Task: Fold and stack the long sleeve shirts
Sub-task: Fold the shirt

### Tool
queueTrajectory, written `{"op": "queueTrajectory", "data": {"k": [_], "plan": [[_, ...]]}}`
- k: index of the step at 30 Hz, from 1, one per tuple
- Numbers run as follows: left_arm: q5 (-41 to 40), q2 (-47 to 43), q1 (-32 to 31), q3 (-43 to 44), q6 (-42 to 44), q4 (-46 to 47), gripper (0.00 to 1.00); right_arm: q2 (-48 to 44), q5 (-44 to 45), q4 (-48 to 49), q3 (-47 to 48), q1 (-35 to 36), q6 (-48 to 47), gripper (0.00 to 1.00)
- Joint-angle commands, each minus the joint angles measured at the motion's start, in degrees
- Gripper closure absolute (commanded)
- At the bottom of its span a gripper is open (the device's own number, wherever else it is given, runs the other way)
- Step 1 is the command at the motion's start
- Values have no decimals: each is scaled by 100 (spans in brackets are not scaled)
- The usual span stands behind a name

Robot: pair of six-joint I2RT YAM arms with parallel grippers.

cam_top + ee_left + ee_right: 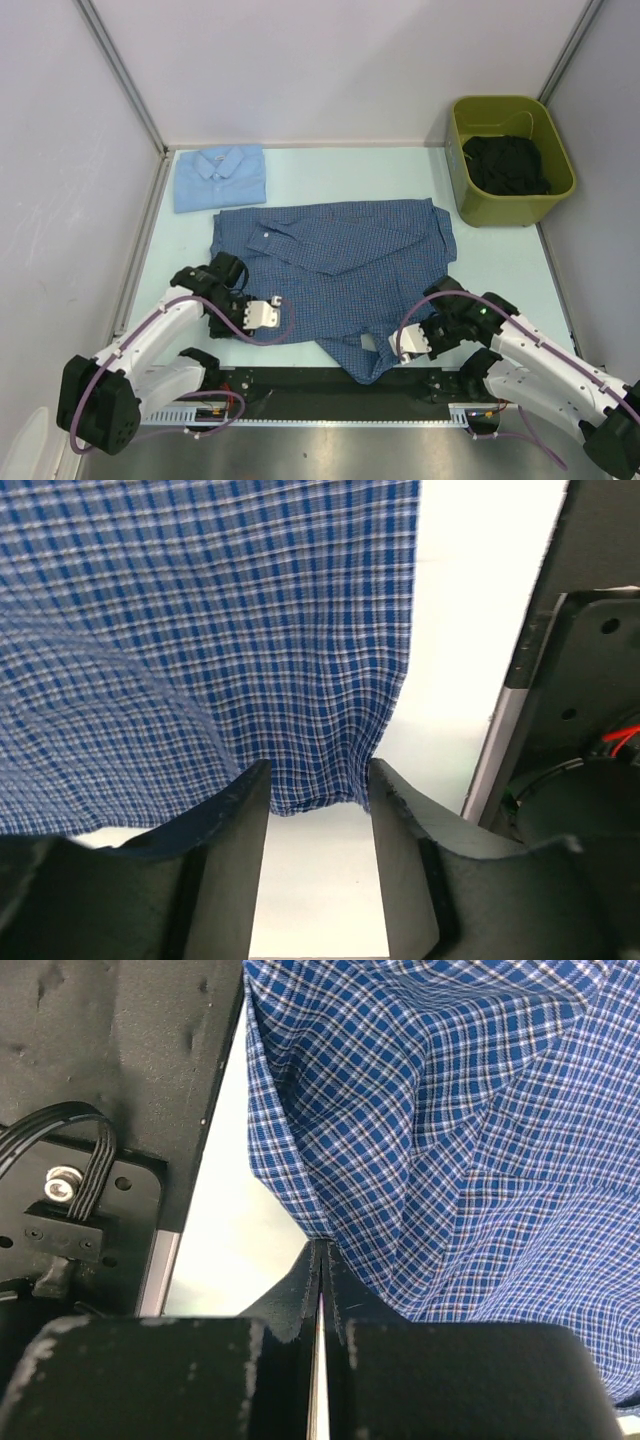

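Checked shirt [340,262] hem lies between parted left fingers [228,825]; right fingers [300,1295] pinch its edge.

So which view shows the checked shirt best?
Top external: the whole checked shirt lies spread. Left wrist shows only hem in the open left gripper; right wrist, only cloth pinched in the right gripper.

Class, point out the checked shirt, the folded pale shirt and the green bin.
checked shirt [340,260], top view, its middle.
pale shirt [220,177], top view, folded front.
bin [505,210], top view, near wall.
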Motion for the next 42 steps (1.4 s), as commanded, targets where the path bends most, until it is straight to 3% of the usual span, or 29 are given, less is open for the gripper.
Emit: {"op": "queueTrajectory", "data": {"k": [1,13,18,22,23,30,39,42], "plan": [[29,-6,-243,-11,85,-137,49,5,106,159,127,25,226,100],[-384,818,-1007,357,235,-638,48,40,212,159,197,-89,270,100],[-611,1391,-1517,481,-396,-648,31,172,203,176,259,-151,331,100],[-1392,1339,-2437,192,-1187,90,34,233,194,203,294,-300,340,100],[-1447,1374,-2606,165,-1381,230,39,251,177,203,303,-327,349,100],[-1895,1891,-3748,95,-2875,478,52,330,133,132,329,-582,208,100],[-2396,2332,-4181,121,-3342,416,45,330,106,53,373,-740,111,100],[-2625,2473,-4216,-36,-3439,618,50,313,106,44,391,-784,111,100]]}}
